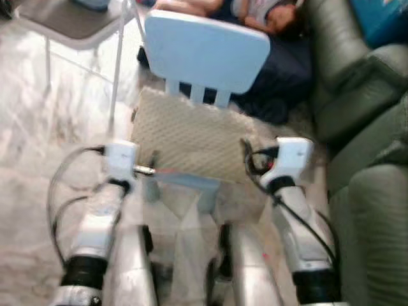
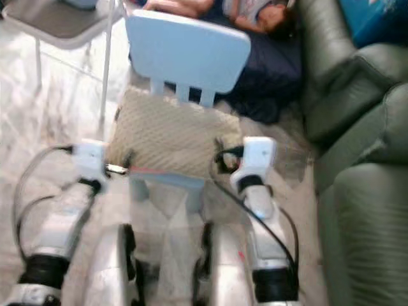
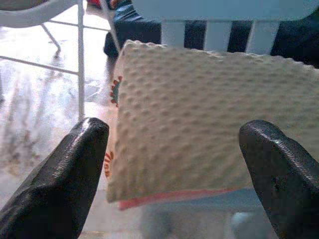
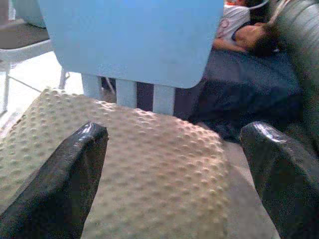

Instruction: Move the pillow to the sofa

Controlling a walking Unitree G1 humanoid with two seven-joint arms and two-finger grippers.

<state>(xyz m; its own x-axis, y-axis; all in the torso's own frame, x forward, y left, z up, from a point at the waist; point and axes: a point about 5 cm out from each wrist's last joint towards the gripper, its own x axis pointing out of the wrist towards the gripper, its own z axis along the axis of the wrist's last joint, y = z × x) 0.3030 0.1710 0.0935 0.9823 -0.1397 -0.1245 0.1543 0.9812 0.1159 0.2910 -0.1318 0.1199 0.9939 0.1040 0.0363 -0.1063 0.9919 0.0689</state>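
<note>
A white-framed stool (image 1: pixel 67 25) stands at the far left on the pale marble floor (image 1: pixel 38 127). Next comes the left claw (image 3: pixel 174 169), its two black fingers (image 3: pixel 75 174) spread wide and aimed at the near left corner of the pillow (image 1: pixel 188 137), not touching it. The pillow, beige and bumpy with a red edge along its near side, lies flat on the seat of a small light-blue chair (image 1: pixel 204 51), its far edge against the slats of the chair's back. The right claw (image 4: pixel 174 174) faces the pillow's near right corner, its fingers (image 4: pixel 65 184) likewise spread wide and closed on nothing. Behind the chair a person (image 1: pixel 255 13) lies on a dark blue blanket (image 1: pixel 280 76) on the floor. At the far right sits the dark green leather sofa (image 1: pixel 370 191), just beside the chair, with a blue object (image 1: pixel 382 19) on it at the top corner.
</note>
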